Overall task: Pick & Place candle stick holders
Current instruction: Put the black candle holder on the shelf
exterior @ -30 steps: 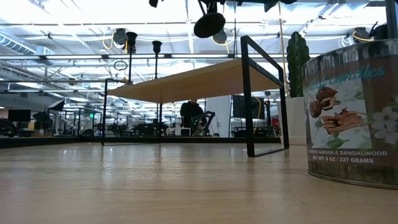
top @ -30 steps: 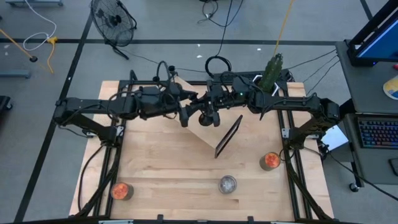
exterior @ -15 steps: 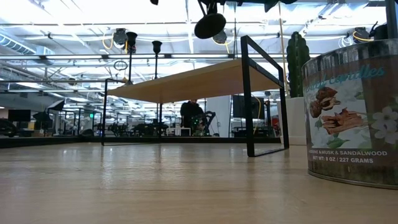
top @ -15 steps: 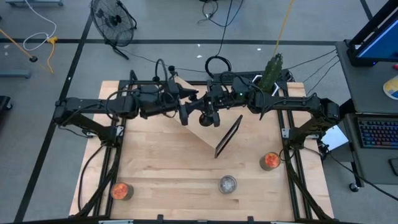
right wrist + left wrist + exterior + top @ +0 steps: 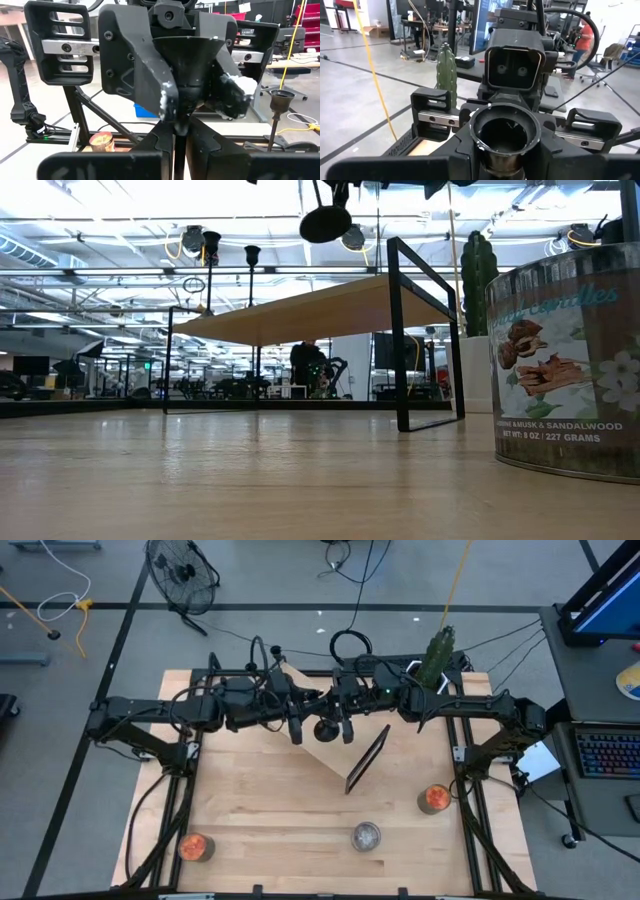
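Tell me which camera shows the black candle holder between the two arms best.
The left wrist view: the black candle holder fills the middle, cup opening facing the camera. The right wrist view shows its flared underside, the high view a small dark disc, the low view only its base.

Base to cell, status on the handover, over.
Right end effector shut on black candle stick holder stem; left end effector clamped round its cup. Mid-air above shelf. Nothing in the way.

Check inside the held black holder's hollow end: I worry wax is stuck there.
The black holder looks empty in the left wrist view: dark bare walls, no wax showing. Its deepest part lies in shadow, unseen.
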